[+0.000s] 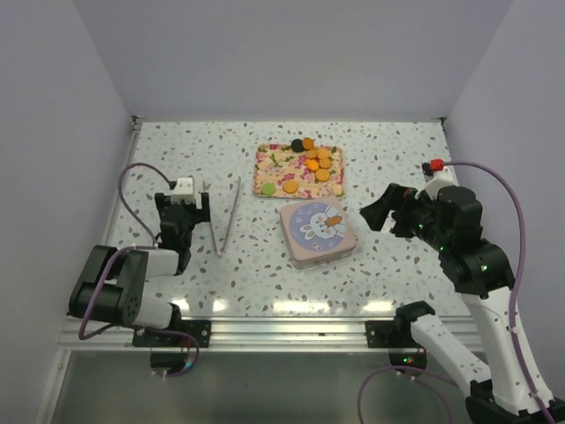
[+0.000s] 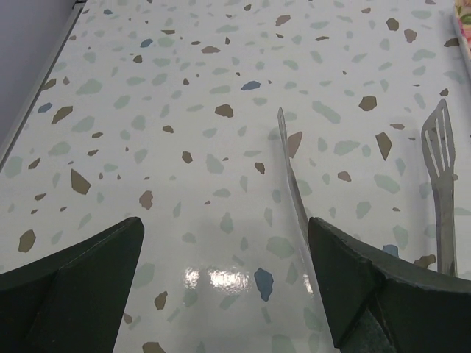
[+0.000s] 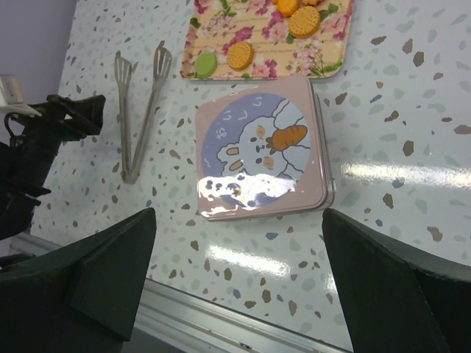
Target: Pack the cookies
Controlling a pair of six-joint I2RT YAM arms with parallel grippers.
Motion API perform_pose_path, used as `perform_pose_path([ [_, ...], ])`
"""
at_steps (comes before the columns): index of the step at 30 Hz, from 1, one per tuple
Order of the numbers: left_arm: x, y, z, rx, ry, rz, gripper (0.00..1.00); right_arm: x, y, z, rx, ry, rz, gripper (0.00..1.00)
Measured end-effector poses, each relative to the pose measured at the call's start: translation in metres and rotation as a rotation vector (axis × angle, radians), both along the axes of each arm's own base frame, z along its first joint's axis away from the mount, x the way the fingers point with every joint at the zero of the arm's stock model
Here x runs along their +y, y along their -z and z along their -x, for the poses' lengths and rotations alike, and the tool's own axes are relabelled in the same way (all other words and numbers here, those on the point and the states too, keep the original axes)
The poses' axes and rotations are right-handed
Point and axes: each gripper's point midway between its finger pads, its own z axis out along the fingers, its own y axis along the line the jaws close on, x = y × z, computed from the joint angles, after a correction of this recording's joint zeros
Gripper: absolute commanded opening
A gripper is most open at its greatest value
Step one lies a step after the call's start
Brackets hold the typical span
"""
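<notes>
Left gripper is held wide open and empty, tongs just to its right. Right gripper is spread wide, empty, right of the closed tin. Cookies are seen on the floral tray, just beyond the tin.

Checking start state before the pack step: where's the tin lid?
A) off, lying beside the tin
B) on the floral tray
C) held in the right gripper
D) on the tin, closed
D: the rabbit lid sits flat on the tin, as the top and right wrist views both show.
</notes>
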Motion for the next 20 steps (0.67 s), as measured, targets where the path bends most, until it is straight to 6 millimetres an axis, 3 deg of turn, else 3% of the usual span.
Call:
perform_pose_path([
  [4, 0.001, -0.004, -0.004, -0.053, 0.025, 0.003, 1.00, 0.000, 0.007, 0.002, 0.011, -0.002, 0.001, 0.99],
  [9, 0.011, 0.016, 0.013, -0.043, 0.028, 0.016, 1.00, -0.001, 0.008, 0.005, 0.006, -0.001, 0.000, 0.99],
  [20, 0.003, -0.004, 0.006, -0.129, 0.073, 0.029, 1.00, 0.000, 0.012, 0.003, 0.004, -0.001, 0.000, 0.99],
])
